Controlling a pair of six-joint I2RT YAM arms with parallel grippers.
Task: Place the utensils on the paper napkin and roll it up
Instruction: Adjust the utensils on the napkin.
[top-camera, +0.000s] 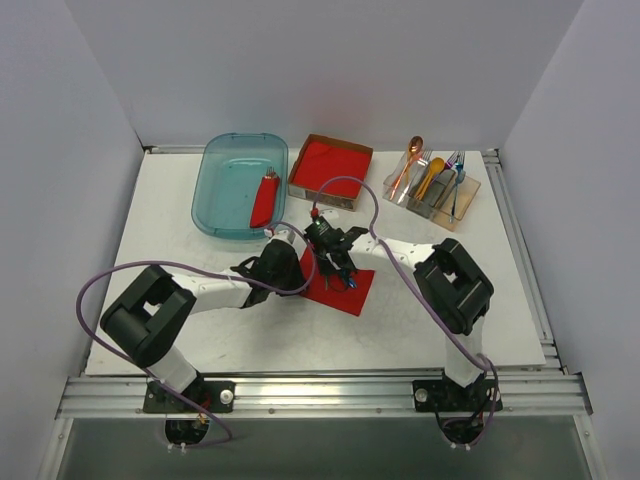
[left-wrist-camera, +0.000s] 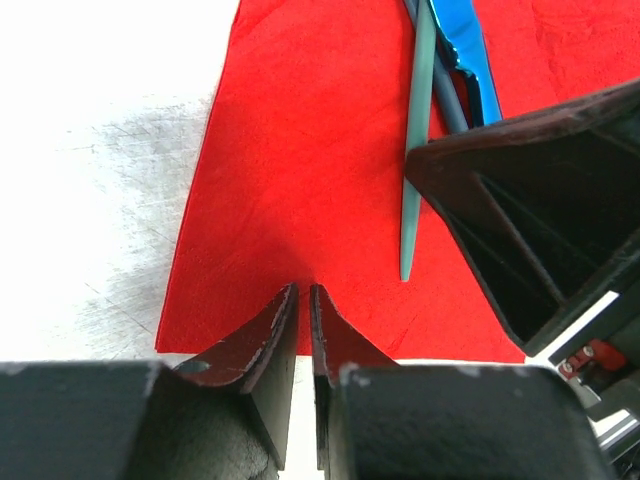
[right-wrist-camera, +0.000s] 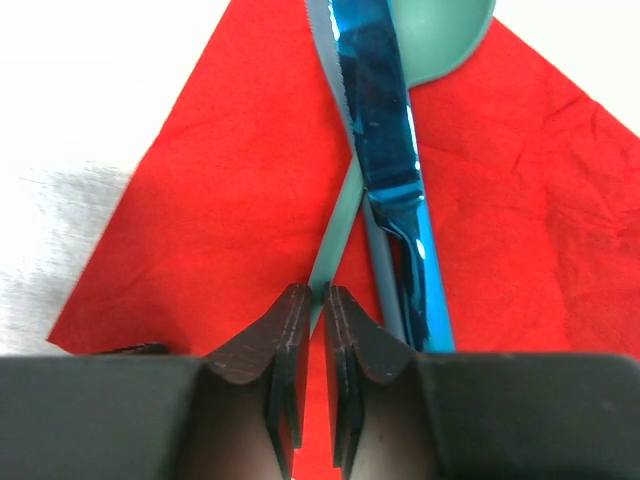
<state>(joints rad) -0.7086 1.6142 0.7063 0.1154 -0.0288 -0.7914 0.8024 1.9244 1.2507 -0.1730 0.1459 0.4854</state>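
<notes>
At the paper napkin (left-wrist-camera: 300, 150) edge, my left pincer (left-wrist-camera: 306, 290) and right pincer (right-wrist-camera: 320, 290) sit nearly together; utensils (right-wrist-camera: 380, 140) laid, roll evenly next.

Table (top-camera: 200, 330): white, flat; metal rail (top-camera: 320, 392) along its lower edge.

Directly on it: teal bin (top-camera: 228, 185), upper left; cardboard box (top-camera: 322, 197) just right of the bin, upper centre, contact between them not resolvable; clear organiser (top-camera: 436, 208), upper right, a small gap from the box; red napkin (top-camera: 352, 295), centre of frame, lying flat, turned so one corner points to the lower right.

Left wrist view: grey scuffing on the white surface left of the napkin's edge; napkin lightly creased.
</notes>
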